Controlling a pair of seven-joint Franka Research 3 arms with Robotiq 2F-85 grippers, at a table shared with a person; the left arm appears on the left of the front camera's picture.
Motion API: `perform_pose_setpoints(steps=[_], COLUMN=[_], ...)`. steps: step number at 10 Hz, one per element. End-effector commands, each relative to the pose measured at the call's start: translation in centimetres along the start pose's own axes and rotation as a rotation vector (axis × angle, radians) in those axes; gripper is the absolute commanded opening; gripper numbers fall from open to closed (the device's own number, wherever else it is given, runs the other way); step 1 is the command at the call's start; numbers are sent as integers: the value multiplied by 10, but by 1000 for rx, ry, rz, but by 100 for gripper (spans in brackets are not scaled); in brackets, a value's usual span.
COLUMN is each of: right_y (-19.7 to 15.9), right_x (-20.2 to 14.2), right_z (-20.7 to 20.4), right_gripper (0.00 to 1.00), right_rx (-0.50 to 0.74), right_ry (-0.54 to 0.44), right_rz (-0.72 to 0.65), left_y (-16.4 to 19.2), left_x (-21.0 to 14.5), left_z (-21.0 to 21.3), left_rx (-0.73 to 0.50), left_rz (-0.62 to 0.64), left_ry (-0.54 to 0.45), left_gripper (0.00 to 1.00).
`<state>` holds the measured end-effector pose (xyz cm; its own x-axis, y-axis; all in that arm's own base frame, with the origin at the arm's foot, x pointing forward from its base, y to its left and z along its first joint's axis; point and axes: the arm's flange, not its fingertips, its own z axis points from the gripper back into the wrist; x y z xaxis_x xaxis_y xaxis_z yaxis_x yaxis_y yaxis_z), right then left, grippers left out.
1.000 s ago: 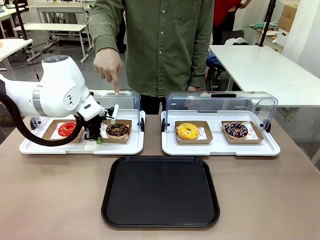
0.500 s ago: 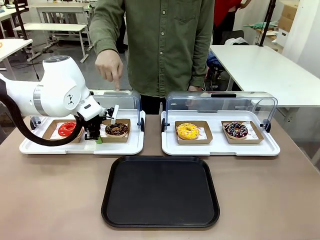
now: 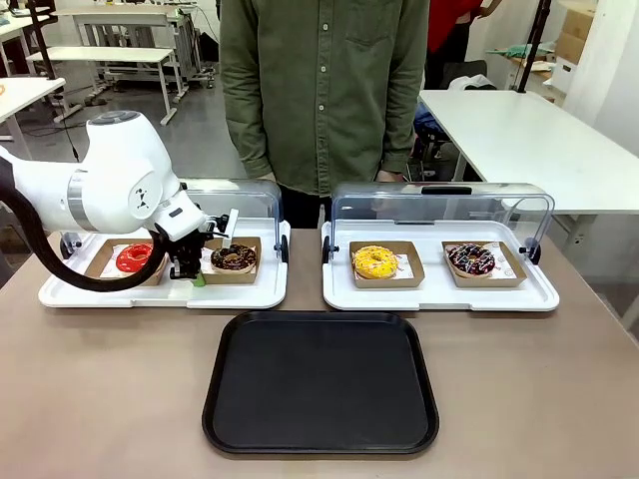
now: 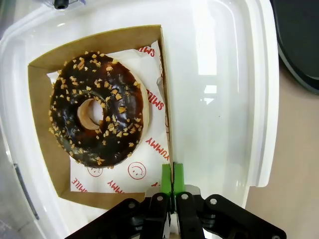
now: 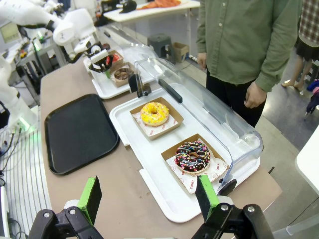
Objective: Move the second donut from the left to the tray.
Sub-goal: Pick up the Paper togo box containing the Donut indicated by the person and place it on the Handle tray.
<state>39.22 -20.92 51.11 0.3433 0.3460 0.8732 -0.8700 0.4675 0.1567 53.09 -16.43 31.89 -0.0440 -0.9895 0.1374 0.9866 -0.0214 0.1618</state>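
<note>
The second donut from the left point(image 3: 235, 258) point(image 4: 96, 122) is chocolate-glazed with orange-brown crumbs. It lies in a shallow brown cardboard box point(image 4: 45, 149) on white paper, in the left display tray. My left gripper point(image 3: 190, 271) point(image 4: 171, 177) stands at the box's left front side, its green pads shut on the box's thin side wall. The tray point(image 3: 319, 384) point(image 4: 301, 45) point(image 5: 79, 132) is black and bare, just in front of the display trays. My right gripper point(image 5: 148, 199) hangs open, high above the table's right end, with nothing between its fingers.
A red donut point(image 3: 133, 257) shares the left white display tray point(image 3: 240, 296). The right display tray point(image 3: 439, 296) holds a yellow donut point(image 3: 374, 261) and a sprinkled dark one point(image 3: 470, 259). Clear lids point(image 3: 439, 205) stand raised behind both. A person point(image 3: 324, 90) stands at the far edge.
The person's hand that pointed down at the left display tray has drawn back to the person's side. My left gripper's pads have closed fully on the box wall; the arm has stayed put.
</note>
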Motion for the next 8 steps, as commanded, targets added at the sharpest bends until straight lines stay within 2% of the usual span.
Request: perform_pose_setpoints(steps=[1, 4, 8], right_y=[3, 3, 3], right_x=[2, 2, 2], right_z=[-1, -1, -1], right_gripper=[100, 100, 100], right_rx=[-3, -3, -3], right_ry=[-26, -26, -26], right_rz=[9, 9, 9], left_y=[-4, -28, -79], left_x=[1, 10, 45], left_z=[18, 64, 110], left_rx=[50, 141, 168], left_rz=[8, 27, 38], left_ry=[-3, -14, -26], left_gripper=[1, 1, 1])
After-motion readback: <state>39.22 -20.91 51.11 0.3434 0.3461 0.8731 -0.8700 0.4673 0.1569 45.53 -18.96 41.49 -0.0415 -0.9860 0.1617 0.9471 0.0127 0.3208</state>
